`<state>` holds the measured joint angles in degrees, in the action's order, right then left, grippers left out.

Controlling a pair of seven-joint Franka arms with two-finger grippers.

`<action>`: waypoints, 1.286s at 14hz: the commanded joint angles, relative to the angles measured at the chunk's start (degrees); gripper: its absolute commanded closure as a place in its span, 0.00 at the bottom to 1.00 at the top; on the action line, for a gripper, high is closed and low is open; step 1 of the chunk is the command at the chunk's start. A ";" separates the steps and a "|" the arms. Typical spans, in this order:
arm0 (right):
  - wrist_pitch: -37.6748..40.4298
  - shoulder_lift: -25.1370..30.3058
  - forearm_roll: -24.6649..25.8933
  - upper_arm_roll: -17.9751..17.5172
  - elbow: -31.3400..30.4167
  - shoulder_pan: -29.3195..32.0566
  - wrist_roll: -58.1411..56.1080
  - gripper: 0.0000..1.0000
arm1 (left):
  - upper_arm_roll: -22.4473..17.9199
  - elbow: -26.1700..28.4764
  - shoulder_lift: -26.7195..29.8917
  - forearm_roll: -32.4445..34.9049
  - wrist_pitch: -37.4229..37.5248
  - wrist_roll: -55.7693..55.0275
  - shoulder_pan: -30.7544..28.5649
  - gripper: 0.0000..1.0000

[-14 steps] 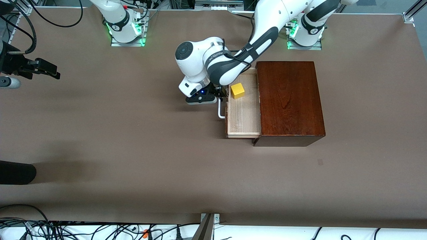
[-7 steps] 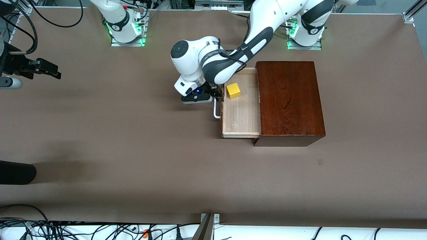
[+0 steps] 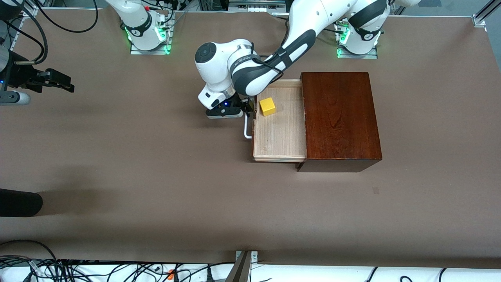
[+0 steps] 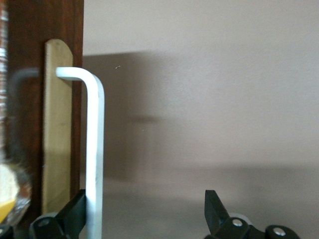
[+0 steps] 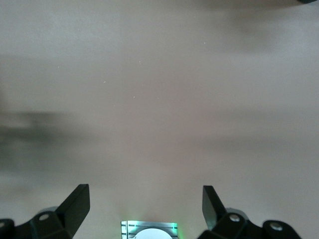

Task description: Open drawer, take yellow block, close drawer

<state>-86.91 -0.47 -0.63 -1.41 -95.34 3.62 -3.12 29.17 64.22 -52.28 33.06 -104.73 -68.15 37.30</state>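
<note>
Pale wood of the drawer (image 3: 280,133) is exposed over much of its length; the tray is drawn out of the dark-wood box (image 3: 340,119) toward the right arm's end of the worktop (image 3: 156,176). Opening is judged largely done, possibly not finished.

Left gripper (image 3: 247,111) is placed at the white bar handle (image 3: 247,130), at the handle's end farther from the front camera. In the left wrist view the fingers (image 4: 75,214) are seen spread wide, one resting against the handle (image 4: 94,154) on the side facing the dark drawer front (image 4: 30,99), the other well apart from it. The handle is hooked, not pinched.

Yellow block (image 3: 267,106) is seen sitting on the drawer floor, near the front panel and toward the side farther from the front camera, just beside the left gripper. It is not yet taken.

Right gripper (image 3: 58,81) is held over bare worktop at the right arm's end, fingers (image 5: 75,204) spread and empty; that arm waits.

Left to do, as judged: the handle is to be released, the block lifted out, the drawer pushed shut.
</note>
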 commanded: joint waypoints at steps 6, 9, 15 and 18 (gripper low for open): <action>1.39 -1.55 0.36 -0.35 1.56 0.25 0.05 0.00 | 5.45 6.94 20.43 -16.43 9.45 11.96 -17.48 0.00; 1.39 -1.72 -0.25 -0.44 1.56 0.16 5.20 0.00 | 11.15 14.95 28.09 -19.69 9.54 19.96 -32.67 0.00; -1.67 -5.84 -0.34 -2.02 1.73 -12.29 32.43 0.00 | 23.39 18.05 31.10 -19.87 12.17 34.10 -60.13 0.00; -5.10 -9.71 -0.78 -2.02 4.01 -20.82 49.38 0.00 | 17.53 17.08 33.19 -22.75 13.94 41.67 -60.15 0.00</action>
<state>-91.31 -6.85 -1.00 -3.91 -94.84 -12.75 36.84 50.20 79.94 -23.04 14.32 -91.54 -31.43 -23.02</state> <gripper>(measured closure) 0.000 0.000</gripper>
